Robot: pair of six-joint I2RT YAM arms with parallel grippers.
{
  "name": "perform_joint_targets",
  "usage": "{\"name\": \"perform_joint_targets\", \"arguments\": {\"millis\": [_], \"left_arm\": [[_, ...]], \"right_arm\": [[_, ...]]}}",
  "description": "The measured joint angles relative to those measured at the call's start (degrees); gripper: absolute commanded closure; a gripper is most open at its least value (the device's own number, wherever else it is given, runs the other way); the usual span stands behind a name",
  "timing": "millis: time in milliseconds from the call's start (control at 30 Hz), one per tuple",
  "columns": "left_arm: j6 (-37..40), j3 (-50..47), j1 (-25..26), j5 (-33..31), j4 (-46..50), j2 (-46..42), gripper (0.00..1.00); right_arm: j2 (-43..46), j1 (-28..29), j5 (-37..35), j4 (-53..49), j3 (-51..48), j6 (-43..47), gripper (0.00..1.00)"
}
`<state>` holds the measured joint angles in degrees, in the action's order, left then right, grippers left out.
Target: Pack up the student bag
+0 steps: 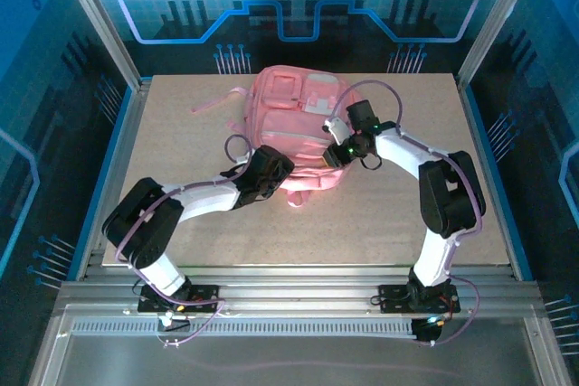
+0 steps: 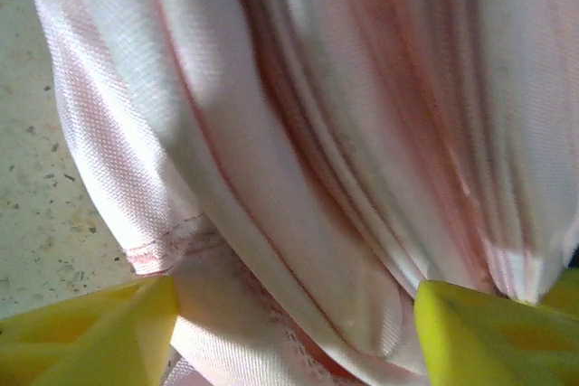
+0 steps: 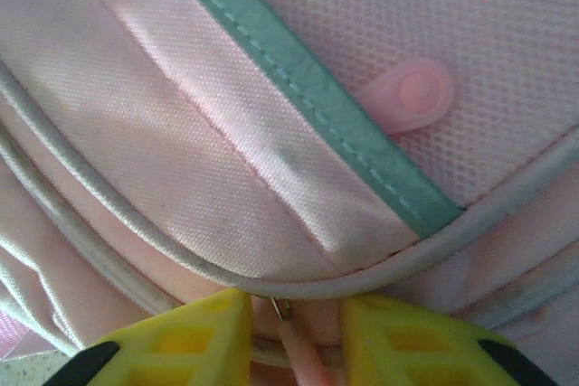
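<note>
The bag (image 1: 298, 115) lies flat on the table (image 1: 380, 223), just toward 12 o'clock from the middle. One strap (image 1: 217, 101) trails out toward 10 o'clock. What is inside cannot be seen.

The left gripper (image 1: 274, 169) sits at the bag's 7 o'clock corner. In the left wrist view its fingers (image 2: 90, 332) are spread wide. A bulging fold of the bag (image 2: 317, 133) fills the space between them, with bare table at 9 o'clock.

The right gripper (image 1: 333, 155) is on the bag's 4 o'clock edge. From the right wrist its fingers (image 3: 181, 341) stand slightly apart, with a thin pink zip pull (image 3: 297, 350) in the gap. They do not pinch it yet. Above them, grey piping (image 3: 136, 232) curves along a pocket edge. A teal trim (image 3: 317, 106) runs from 11 to 4 o'clock, and a round pink tab (image 3: 421, 92) lies at 2 o'clock.
</note>
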<state>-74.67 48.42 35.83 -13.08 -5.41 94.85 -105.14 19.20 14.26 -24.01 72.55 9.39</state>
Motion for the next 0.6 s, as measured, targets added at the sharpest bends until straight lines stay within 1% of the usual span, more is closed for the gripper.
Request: {"name": "perform_joint_targets", "arguments": {"millis": [33, 100, 200, 267, 300, 433, 533, 567, 600], "left_arm": [[-0.13, 0.00, -0.17, -0.09, -0.17, 0.72, 0.62], [0.00, 0.00, -0.74, -0.13, -0.59, 1.60, 0.76], [0.39, -0.35, -1.97, 0.04, -1.86, 1.64, 1.00], [1.31, -0.81, -3.30, 0.00, -2.38, 1.29, 1.00], [1.57, -1.11, -4.17, 0.00, -2.43, 0.85, 1.00], [3.93, -2.19, -6.86, -0.02, -1.79, -1.46, 1.00], [4.81, -2.51, -7.39, -0.02, -1.18, -2.43, 1.00], [5.01, -2.56, -7.39, -0.02, -1.11, -2.56, 1.00], [5.18, -2.64, -7.39, 0.02, -1.11, -2.60, 1.00]], "right_arm": [[0.00, 0.15, 0.13, -0.39, 0.22, 0.04, 0.81], [0.00, 0.31, 0.17, -1.05, 0.59, 0.11, 0.81], [0.00, 0.37, 0.17, -1.62, 1.25, 0.20, 0.73], [0.00, 0.55, 0.15, -1.84, 1.36, 0.17, 0.62], [0.00, 0.70, 0.15, -2.10, 1.36, 0.17, 0.59], [-0.13, 2.32, 0.11, -2.86, 1.68, -0.04, 0.61], [-1.73, 3.96, -0.35, -3.67, 3.82, 0.09, 0.63], [-2.54, 4.57, -0.72, -3.78, 4.74, 0.13, 0.64], [-3.28, 5.11, -1.01, -3.89, 5.51, 0.11, 0.68]]}}
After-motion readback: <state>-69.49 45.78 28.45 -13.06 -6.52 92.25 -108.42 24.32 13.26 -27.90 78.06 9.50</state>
